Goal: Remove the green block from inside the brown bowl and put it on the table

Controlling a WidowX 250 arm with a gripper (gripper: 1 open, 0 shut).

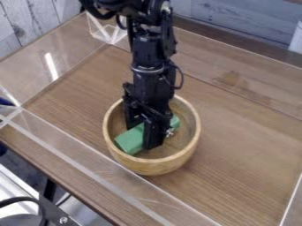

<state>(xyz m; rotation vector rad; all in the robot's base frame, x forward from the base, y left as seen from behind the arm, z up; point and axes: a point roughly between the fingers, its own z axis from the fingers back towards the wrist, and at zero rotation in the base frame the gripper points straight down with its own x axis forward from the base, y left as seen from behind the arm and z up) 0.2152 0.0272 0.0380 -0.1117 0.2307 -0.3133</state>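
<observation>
- Step in hand: the grasp. The gripper (150, 134) is down inside the bowl (154, 157), pointing steeply downward, its jaws clenched on the block (132, 139).
- The block is inside the bowl, lying across it from near left to far right, with an end showing on each side of the fingers. The exact contact point is hidden by the black fingers.
- The bowl sits on the table (242, 124), toward the near edge, roughly midway along it.
- Judgement: extraction has not begun; the block has not cleared the rim.
- The next move calls for a straight lift, high enough for the block to pass over the rim, then a sideways carry to bare table and a set-down.
- Risk: the block may catch the thick bowl wall, or drag the bowl along, if the carry starts too low.
- Surroundings: clear acrylic walls (53, 62) edge the table. The near wall stands just beside the bowl, so room is short on that side.
- More open tabletop lies toward the right edge and the far edge.
- Nothing else lies on the table near the bowl.
</observation>
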